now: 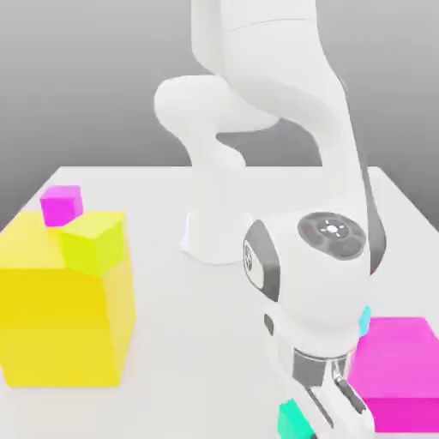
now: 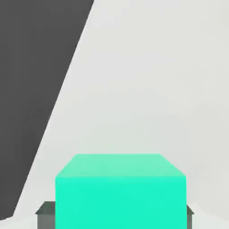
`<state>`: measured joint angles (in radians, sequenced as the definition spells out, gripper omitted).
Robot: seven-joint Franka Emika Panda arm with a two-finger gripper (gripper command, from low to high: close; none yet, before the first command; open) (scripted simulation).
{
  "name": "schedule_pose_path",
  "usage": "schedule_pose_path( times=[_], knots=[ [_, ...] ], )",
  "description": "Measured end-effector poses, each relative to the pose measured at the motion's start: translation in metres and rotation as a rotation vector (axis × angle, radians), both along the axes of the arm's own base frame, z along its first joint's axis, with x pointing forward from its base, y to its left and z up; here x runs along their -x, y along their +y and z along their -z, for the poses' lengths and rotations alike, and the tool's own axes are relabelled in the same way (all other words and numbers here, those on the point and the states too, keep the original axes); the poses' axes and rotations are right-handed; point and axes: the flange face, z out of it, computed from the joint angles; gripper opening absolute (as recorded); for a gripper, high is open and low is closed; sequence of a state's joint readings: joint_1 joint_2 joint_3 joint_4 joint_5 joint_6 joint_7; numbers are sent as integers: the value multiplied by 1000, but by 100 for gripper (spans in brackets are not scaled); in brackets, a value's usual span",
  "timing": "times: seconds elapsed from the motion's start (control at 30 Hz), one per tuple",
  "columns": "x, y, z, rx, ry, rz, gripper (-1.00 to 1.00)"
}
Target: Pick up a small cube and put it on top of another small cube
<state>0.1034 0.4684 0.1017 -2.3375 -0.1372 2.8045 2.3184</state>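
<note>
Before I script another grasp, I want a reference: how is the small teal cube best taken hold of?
Grip the teal cube across two opposite flat side faces, coming straight down from above. It is now held tilted, off the table, and the fingers already flank it that way.

You see a pale grey surface carrying a large yellow block on the exterior view's left and a large magenta block on the exterior view's right, well apart
</note>
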Motion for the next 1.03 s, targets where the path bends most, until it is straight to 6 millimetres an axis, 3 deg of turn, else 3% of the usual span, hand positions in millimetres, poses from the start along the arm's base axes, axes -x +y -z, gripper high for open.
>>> schedule_pose_path(
  times=[0.07, 0.27, 0.53, 0.67, 0.77, 0.9, 0.93, 1.03],
  knots=[
    [0, 0, 0, 0, 1, 0, -100],
    [8, 9, -69, -16, 4, -25, -100],
    [73, 64, -145, -64, 6, -241, -100],
    [108, 73, -170, -40, 2, -331, -100],
    [131, 78, -176, -6, 1, -389, -100],
    [134, 79, -134, 5, 1, -401, -100],
    [135, 79, -123, 3, 1, -402, 100],
    [135, 79, -123, 3, 1, -402, 100]
  ],
)
